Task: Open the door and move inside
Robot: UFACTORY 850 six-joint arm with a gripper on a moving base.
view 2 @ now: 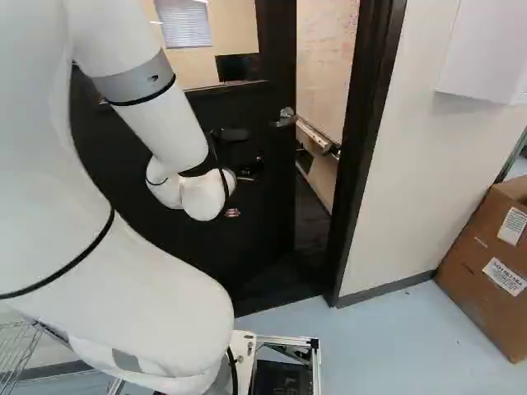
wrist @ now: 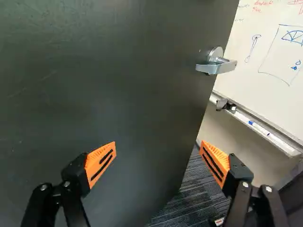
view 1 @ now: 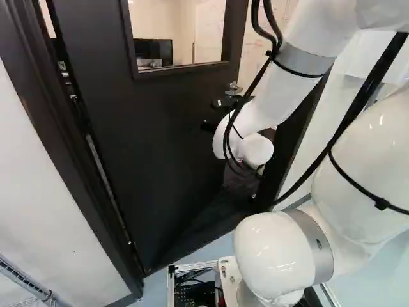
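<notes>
Wide apart, both fingers [wrist: 75, 176] stand with their orange pads [wrist: 100, 163] facing each other across bare space, one in front of the door [wrist: 109, 94] and the other in front of the gap beyond its edge. Seen in the left base view, my gripper [view 1: 211, 115] is close to the dark face of the door, at the end of my bent arm [view 1: 291, 93]. The door is partly open, its free edge swung away from the dark frame [view 2: 362, 156]. Its silver handle [wrist: 217, 67] lies ahead of my fingers, near that free edge and well apart from both pads. Through the gap I see a whiteboard [wrist: 270, 52] with red and blue marks, a ledge [wrist: 258, 126] along its foot with pens on it, and dark striped carpet [wrist: 196, 194] below. The pane [view 1: 182, 29] in the door shows a dark screen [view 2: 237, 66] in the room behind, and at the top of the right base view, window blinds [view 2: 183, 23] show through it too. On my side, the pale blue floor [view 2: 387, 337] runs up to the doorway, and a cardboard box [view 2: 486, 263] stands on it at the right of the right base view, beside the wall [view 2: 412, 164].
</notes>
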